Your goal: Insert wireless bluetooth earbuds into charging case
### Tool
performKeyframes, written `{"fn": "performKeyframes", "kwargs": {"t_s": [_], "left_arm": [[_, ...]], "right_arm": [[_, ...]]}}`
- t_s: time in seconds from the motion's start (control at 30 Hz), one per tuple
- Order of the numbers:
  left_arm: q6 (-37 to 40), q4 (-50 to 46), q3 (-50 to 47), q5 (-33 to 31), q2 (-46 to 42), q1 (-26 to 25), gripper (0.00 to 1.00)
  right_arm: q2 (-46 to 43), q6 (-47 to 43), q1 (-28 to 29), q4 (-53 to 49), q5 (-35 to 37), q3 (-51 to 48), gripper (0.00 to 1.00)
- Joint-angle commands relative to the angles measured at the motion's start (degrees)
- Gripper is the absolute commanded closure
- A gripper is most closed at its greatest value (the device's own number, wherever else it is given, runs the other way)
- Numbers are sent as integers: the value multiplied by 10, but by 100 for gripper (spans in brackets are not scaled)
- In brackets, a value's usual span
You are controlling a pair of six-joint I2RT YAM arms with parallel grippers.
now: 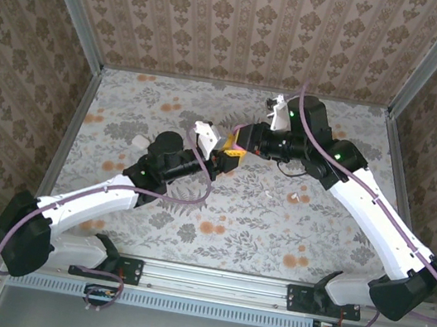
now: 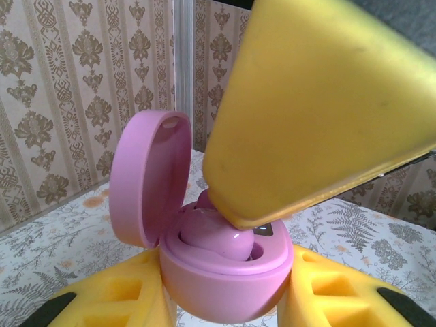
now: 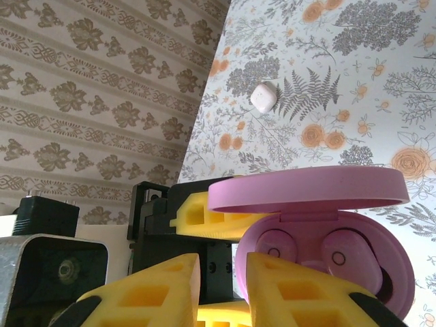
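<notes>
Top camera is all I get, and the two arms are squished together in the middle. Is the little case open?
Observer: Yes. On the left wrist camera the pink charging case sits in the left pincer with its lid standing open.
Operator: Are the earbuds inside?
Observer: The right wrist camera shows one pale pink earbud and a second earbud side by side inside it.
Operator: What's the right pincer doing?
Observer: On the left wrist camera, one of its yellow fingers has its tip down inside the open case, against an earbud.
</notes>
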Motion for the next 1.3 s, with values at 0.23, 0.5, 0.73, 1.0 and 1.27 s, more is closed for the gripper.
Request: {"fn": "performKeyframes", "kwargs": {"t_s": [0.23,0.5,0.73,1.0,1.27], "left_arm": [[4,24,21,5,-3,-4,64],[4,23,24,8,-2,-3,64],[3,23,25,9,-2,-3,64],[8,19,32,8,-2,-3,64],[8,16,37,9,2,-4,64]], "right_arm": [[-63,-5,-28,39,30,-30,71],[-95,-10,-48,69,36,-56,71],[-95,-1,-48,100,14,-73,69],[-77,18,-47,116,-26,-78,70],[-72,20,-47,117,-44,-80,70]]}}
